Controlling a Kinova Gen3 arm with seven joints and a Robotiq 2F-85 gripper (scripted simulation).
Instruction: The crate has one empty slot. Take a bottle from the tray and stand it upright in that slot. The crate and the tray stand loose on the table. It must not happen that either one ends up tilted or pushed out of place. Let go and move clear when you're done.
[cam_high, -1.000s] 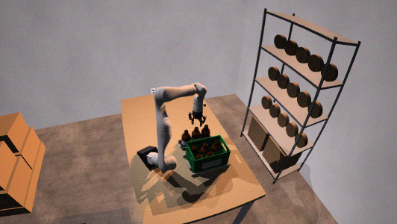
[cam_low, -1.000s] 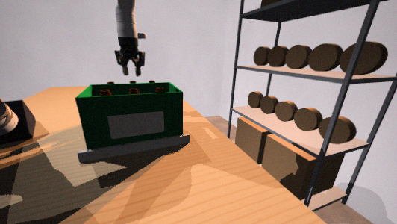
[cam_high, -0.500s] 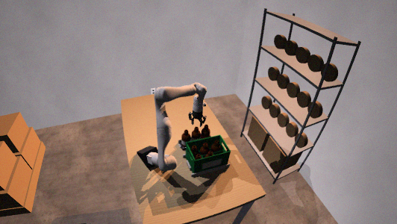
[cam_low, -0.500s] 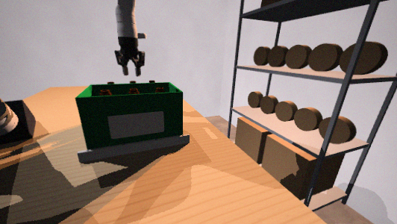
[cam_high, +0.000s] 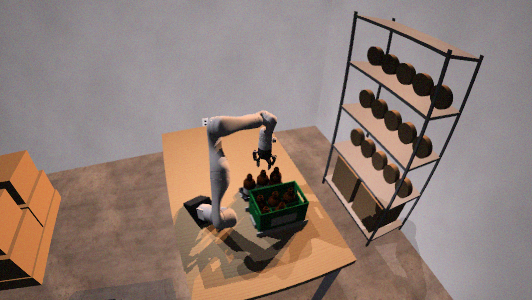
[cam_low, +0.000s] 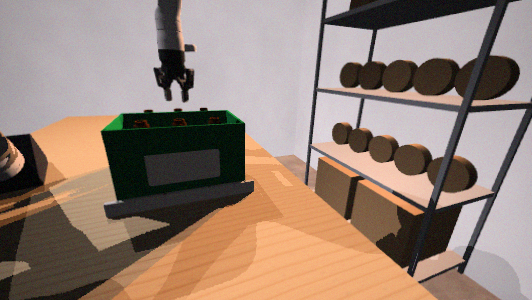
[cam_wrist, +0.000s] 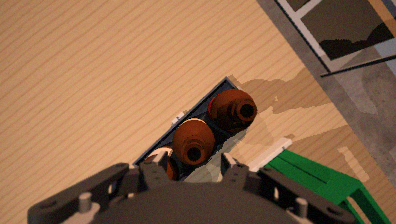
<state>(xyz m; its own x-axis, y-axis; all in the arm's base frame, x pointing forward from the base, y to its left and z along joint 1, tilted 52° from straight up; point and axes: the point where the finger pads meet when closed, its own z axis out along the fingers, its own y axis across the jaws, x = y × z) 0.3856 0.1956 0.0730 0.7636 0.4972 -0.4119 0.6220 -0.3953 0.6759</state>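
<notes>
A green crate (cam_high: 278, 204) stands on the wooden table and holds several brown bottles; it also shows in the exterior view (cam_low: 175, 152). Behind it, three brown bottles (cam_high: 262, 178) stand in a dark tray. In the wrist view I look down on the tray with the middle bottle (cam_wrist: 194, 141), a second bottle (cam_wrist: 233, 109) beyond it, and a third partly hidden under my fingers. My gripper (cam_high: 264, 161) hangs open and empty above the tray bottles, also seen in the exterior view (cam_low: 174, 93) and the wrist view (cam_wrist: 195, 167). The crate's empty slot is not clear from here.
A metal shelf rack (cam_high: 400, 125) with round brown discs and boxes stands to the right of the table. Stacked cardboard boxes (cam_high: 22, 215) are on the floor at the left. The arm's black base (cam_high: 197, 207) sits beside the crate.
</notes>
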